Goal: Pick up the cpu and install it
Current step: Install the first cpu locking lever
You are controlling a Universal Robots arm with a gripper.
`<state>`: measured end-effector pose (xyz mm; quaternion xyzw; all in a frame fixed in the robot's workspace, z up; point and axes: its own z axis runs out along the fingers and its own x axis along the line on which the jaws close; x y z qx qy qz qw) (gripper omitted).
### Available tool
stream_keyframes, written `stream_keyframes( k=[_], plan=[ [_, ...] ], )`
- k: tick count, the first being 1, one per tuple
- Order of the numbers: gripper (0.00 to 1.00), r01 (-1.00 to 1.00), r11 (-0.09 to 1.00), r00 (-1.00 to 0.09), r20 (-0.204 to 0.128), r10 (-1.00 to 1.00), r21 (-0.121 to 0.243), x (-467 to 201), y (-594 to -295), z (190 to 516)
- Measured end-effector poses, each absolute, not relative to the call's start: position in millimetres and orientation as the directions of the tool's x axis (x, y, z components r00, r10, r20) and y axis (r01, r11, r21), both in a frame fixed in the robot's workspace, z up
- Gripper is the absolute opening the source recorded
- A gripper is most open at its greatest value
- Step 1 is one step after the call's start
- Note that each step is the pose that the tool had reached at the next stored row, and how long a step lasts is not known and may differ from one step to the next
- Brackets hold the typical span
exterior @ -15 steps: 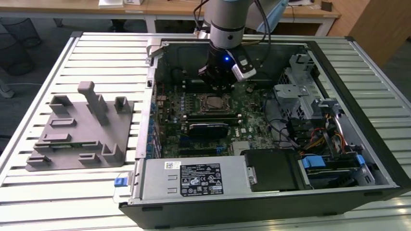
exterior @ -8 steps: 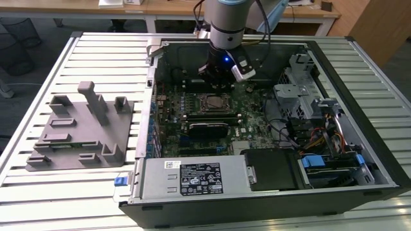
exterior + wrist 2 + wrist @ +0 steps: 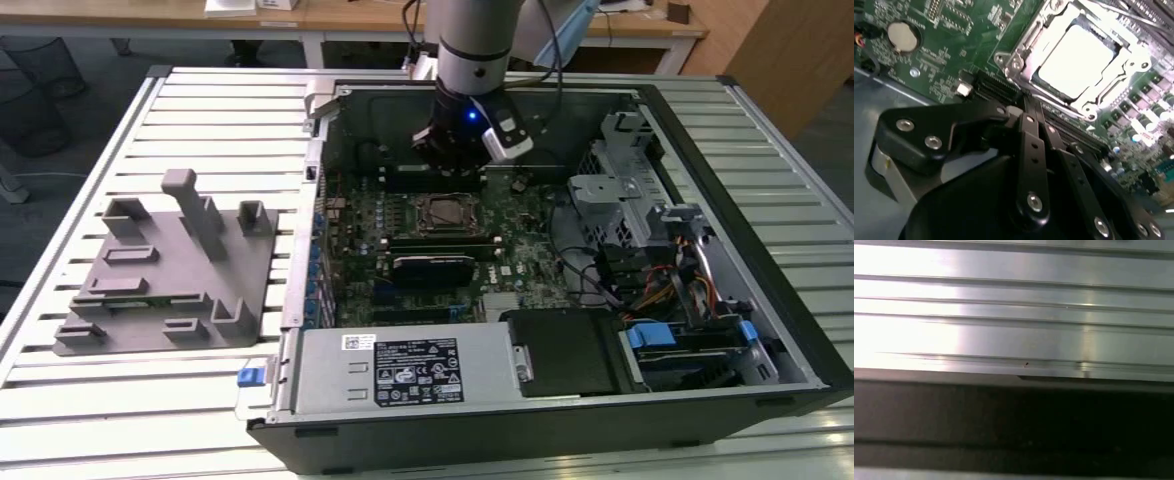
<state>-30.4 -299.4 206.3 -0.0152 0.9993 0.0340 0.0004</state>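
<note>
Your black claw (image 3: 461, 150) hangs inside the open black metal computer case (image 3: 787, 330), low over the green motherboard (image 3: 514, 255), at about 12 o'clock from the dark square socket frame (image 3: 447, 212). In the second wrist view the small flat square cpu with its shiny silver top (image 3: 1079, 61) already lies seated in the bright metal socket frame (image 3: 1019, 65), apart from the claw's dark linkage bars (image 3: 1031, 165), which fill the near part of that view; the claw is fully shut, and nothing shows in its hold. A round silver coin battery (image 3: 902, 36) sits on the board well away from the socket. Around the socket you have tight quarters: long black memory slots (image 3: 434, 240) just at its 6 o'clock, a black finned block (image 3: 434, 268) beyond them, and a grey metal drive cage with bundled coloured cables (image 3: 641, 230) at 3 o'clock. The grey boxy power supply with a white label (image 3: 400, 370) closes the case at 6 o'clock. On the ribbed silver metal counter (image 3: 187, 110), at 9 o'clock from the case, stands the grey plastic tray with upright posts (image 3: 167, 270), with open room around it. The first wrist view shows brushed ribbed metal (image 3: 1014, 330) above a dark band.
</note>
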Motion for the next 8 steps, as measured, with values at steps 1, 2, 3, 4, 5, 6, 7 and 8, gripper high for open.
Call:
stream_keyframes(
  k=[1, 2, 3, 4, 5, 6, 7, 8],
  plan=[
    [0.11, -0.03, 0.997, -1.0, -0.002, -0.03, 0.068, -30.4, -299.6, 206.6],
    [0.11, -0.031, 0.997, -1.0, -0.002, -0.031, 0.068, -30.4, -300.2, 206.6],
    [0.11, -0.03, 0.997, -1.0, -0.002, -0.03, 0.068, -30.4, -301.3, 206.7],
    [0.11, -0.03, 0.997, -1.0, -0.002, -0.03, 0.068, -30.4, -303.0, 206.7],
    [0.11, -0.03, 0.997, -1.0, -0.002, -0.03, 0.069, -30.4, -304.6, 206.6],
    [0.11, -0.03, 0.997, -1.0, -0.002, -0.03, 0.069, -30.4, -305.7, 206.6],
    [0.11, -0.03, 0.997, -1.0, -0.002, -0.03, 0.069, -30.4, -306.6, 206.6],
    [0.11, -0.03, 0.997, -1.0, -0.002, -0.03, 0.069, -30.3, -307.1, 206.6]
  ],
)
